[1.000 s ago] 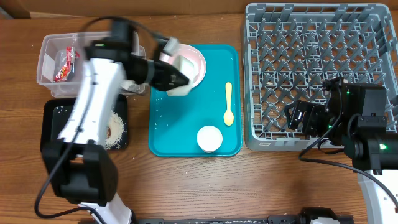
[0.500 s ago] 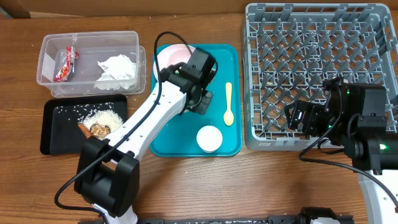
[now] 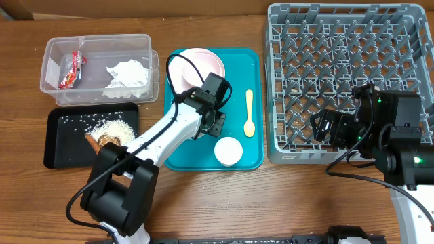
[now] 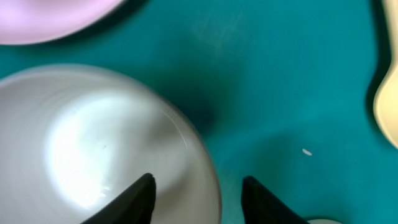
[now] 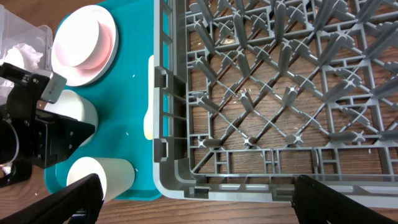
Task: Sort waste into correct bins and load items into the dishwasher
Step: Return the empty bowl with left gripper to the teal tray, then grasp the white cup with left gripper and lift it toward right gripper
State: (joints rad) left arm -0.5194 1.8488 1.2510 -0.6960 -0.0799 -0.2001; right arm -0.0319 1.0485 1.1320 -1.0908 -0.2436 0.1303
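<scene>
My left gripper (image 3: 215, 125) hangs low over the teal serving tray (image 3: 254, 68), open. One fingertip (image 4: 138, 198) is over a white cup (image 4: 93, 143) and the other is over bare tray, so the jaws straddle the cup's rim. That cup also shows in the right wrist view (image 5: 78, 107). The pink plate (image 3: 196, 64) lies at the tray's back with a bowl (image 5: 93, 28) on it. The yellow spoon (image 3: 249, 112) and another white cup (image 3: 228, 150) lie on the tray. My right gripper (image 3: 324, 127) is wide open and empty at the front left of the grey dish rack (image 3: 349, 81).
The clear tub (image 3: 95, 41) at the back left holds the red wrapper (image 3: 71, 71) and the tissue (image 3: 127, 73). The black tray (image 3: 64, 146) in front of it holds rice (image 3: 121, 125), a brown lump and the orange stick. The rack's wall (image 5: 186, 180) is close below my right gripper.
My left arm came down over the teal tray toward its front. The cup it held now rests on the tray. The right arm has not moved.
</scene>
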